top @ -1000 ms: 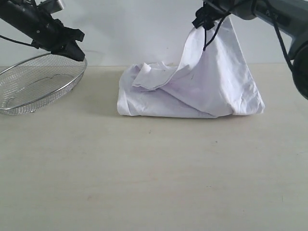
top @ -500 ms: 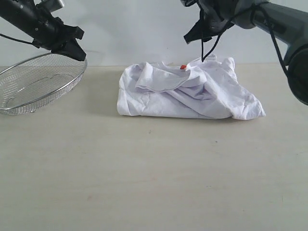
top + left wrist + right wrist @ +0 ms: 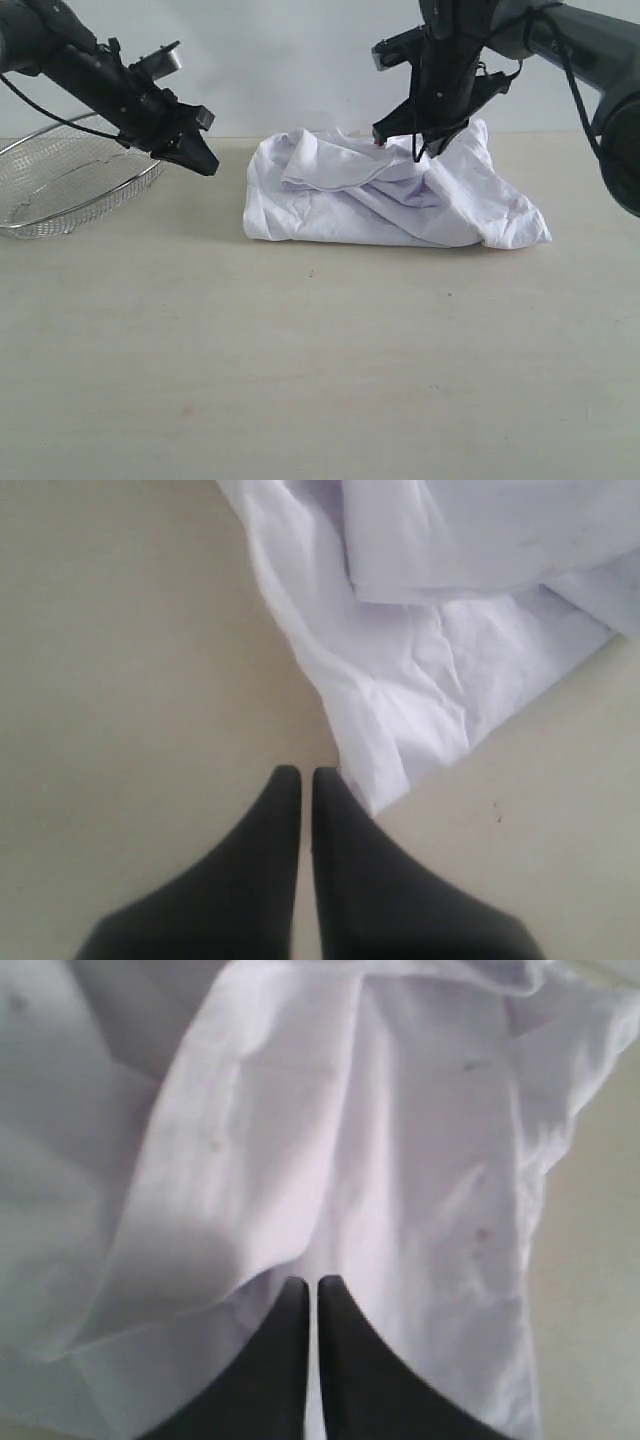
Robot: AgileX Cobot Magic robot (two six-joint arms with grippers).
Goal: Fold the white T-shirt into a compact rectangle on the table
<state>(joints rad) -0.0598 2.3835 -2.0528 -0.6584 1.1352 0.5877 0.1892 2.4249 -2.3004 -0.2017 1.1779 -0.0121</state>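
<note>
At the upper left of the exterior view your left arm slants down toward the middle of the frame. Your left gripper (image 3: 203, 160) is clenched and empty, its tip hanging above the table (image 3: 320, 380) between the wire-mesh basket (image 3: 60, 190) and the white T-shirt (image 3: 390, 200). It is near the cloth's left edge without touching it. In the left wrist view the two dark fingers (image 3: 275, 820) are pressed together over bare tabletop, just beside a folded corner of the shirt.

The shirt lies rumpled and roughly folded at centre frame, right of the basket.

Your right arm comes in from the upper right, its wrist bent so that the right gripper (image 3: 405, 135) points down at the top of the heap. Its fingers are closed with no cloth seen pinched between them (whether the tips touch the fabric you cannot tell).

The tabletop is pale beige wood grain, bare across the whole lower frame. A plain pale wall (image 3: 290, 60) stands behind.
</note>
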